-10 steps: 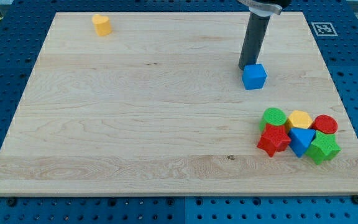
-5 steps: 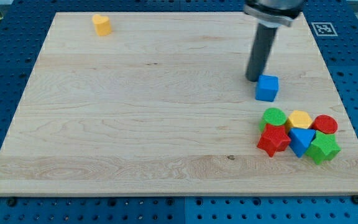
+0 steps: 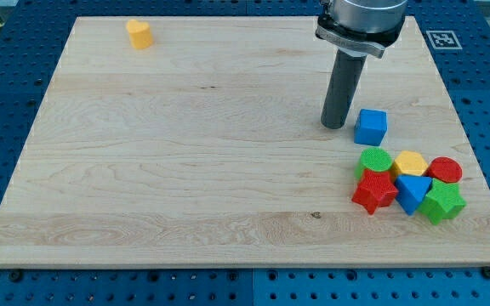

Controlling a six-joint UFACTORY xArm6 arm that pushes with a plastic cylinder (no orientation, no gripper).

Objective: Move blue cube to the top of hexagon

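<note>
The blue cube (image 3: 370, 127) sits on the wooden board at the view's right, just above and left of the yellow hexagon (image 3: 410, 163). My tip (image 3: 333, 126) rests on the board just left of the blue cube, with a small gap between them. The hexagon lies in a cluster with a green cylinder (image 3: 374, 159), a red cylinder (image 3: 445, 170), a red star (image 3: 374, 192), a blue triangle (image 3: 413, 192) and a green star (image 3: 442, 203).
A small yellow block (image 3: 139, 34) stands near the board's top left. The board's right edge (image 3: 464, 127) runs close to the cluster. A fiducial marker (image 3: 442, 39) lies off the board at the top right.
The blue cube has slid down and to the right, toward the cluster. My tip pushed it, then moved to the cube's left side.
</note>
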